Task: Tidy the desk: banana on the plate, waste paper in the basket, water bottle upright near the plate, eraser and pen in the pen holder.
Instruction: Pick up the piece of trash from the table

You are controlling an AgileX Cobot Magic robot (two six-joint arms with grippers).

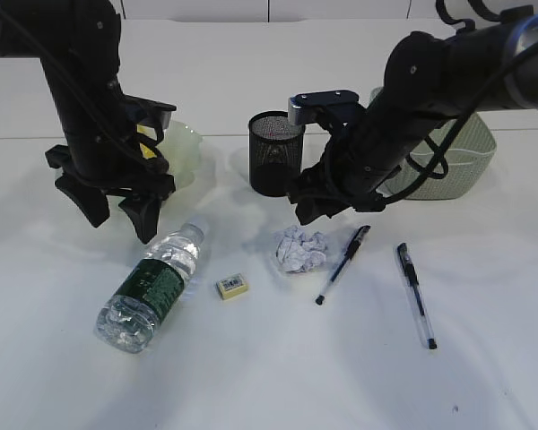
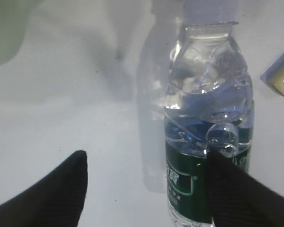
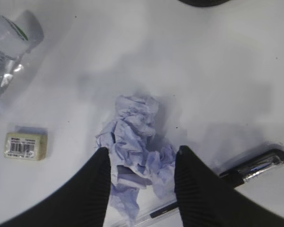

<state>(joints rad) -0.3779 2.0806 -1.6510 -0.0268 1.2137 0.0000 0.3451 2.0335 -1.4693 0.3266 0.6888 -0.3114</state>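
The water bottle [image 1: 152, 287] lies on its side, cap toward the back. Just above its cap end hangs my left gripper [image 1: 124, 226], open; in the left wrist view one finger [image 2: 241, 194] overlaps the bottle's green label [image 2: 189, 175] and the other stands over bare table. The crumpled waste paper [image 1: 300, 249] rests on the table with my right gripper [image 3: 142, 150] open above it, a finger on each side. The eraser [image 1: 232, 286] and two pens [image 1: 343, 264] [image 1: 416, 294] lie loose. A yellow sliver of banana [image 1: 146, 143] shows at the pale plate [image 1: 186, 148], mostly hidden by the left arm.
The black mesh pen holder [image 1: 275, 152] stands at the back centre. The pale green basket [image 1: 462, 166] sits at the back right, partly behind the right arm. One pen [image 3: 255, 168] lies right beside the paper.
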